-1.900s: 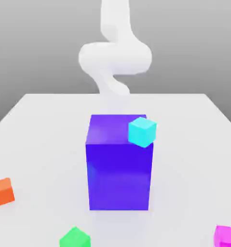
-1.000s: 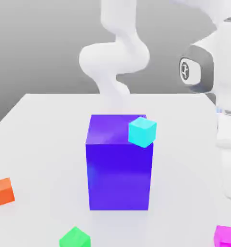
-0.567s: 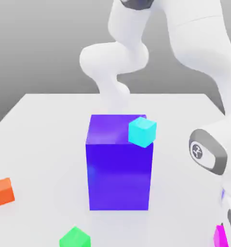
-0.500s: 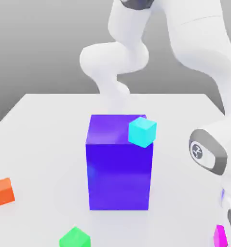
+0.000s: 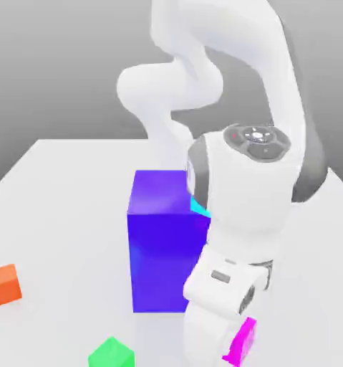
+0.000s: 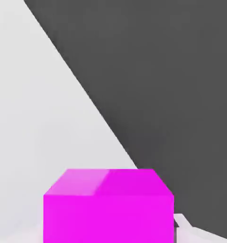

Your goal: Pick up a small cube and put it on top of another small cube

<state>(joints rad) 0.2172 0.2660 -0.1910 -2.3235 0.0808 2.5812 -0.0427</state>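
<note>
Item: small bright magenta cube, plain, between the fingers of the white pincer, which is clenched on it. Handling, by my eye: light, stiff, hardly fragile; smooth, may slip; best held square across opposite flat faces.

Surroundings: pale tabletop, its edge running past the pincer; tall blue-purple block close beside the pincer, a knock risk; roomier towards the small green cube, on the pincer's side at the exterior view's left.

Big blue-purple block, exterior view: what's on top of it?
Part of a cyan cube shows at the top of the block, by its front edge. The arm covers the rest, so the block's top on that side can't be checked.
</note>
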